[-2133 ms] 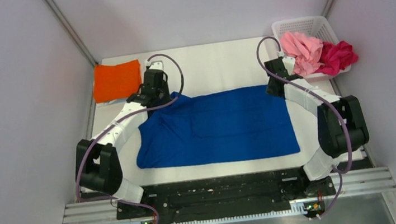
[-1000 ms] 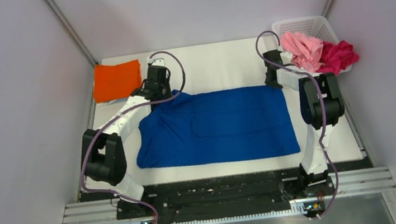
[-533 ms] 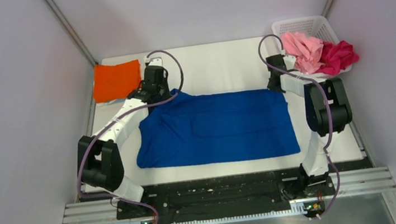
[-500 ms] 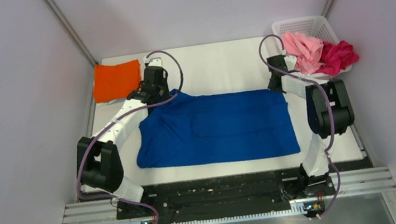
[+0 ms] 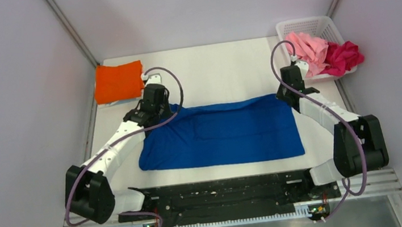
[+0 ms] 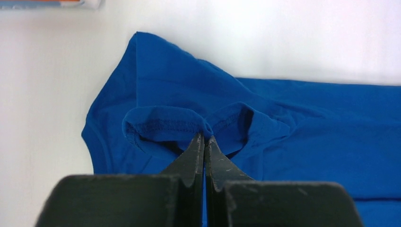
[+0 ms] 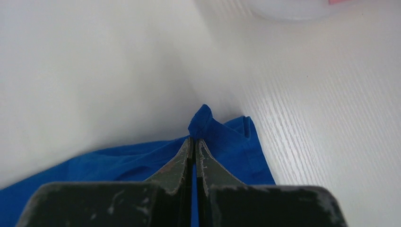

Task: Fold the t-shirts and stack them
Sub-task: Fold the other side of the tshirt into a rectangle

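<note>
The royal blue t-shirt lies spread in the middle of the table, its chest print hidden. My left gripper is shut on the shirt's far left corner; the left wrist view shows the jaws pinching a hemmed fold of blue cloth. My right gripper is shut on the far right corner, pinching a small peak of cloth. The far edge is lifted and drawn toward the near side. An orange t-shirt lies folded at the far left. Light pink and magenta t-shirts sit crumpled in the basket.
A white lattice basket stands at the far right corner. White walls close in both sides and the back. A black rail with the arm bases runs along the near edge. Bare white tabletop shows behind the blue shirt.
Both grippers have pulled the blue shirt's far edge toward the near side, so the shirt is shorter front to back. Both arms have swung outward and lower.
</note>
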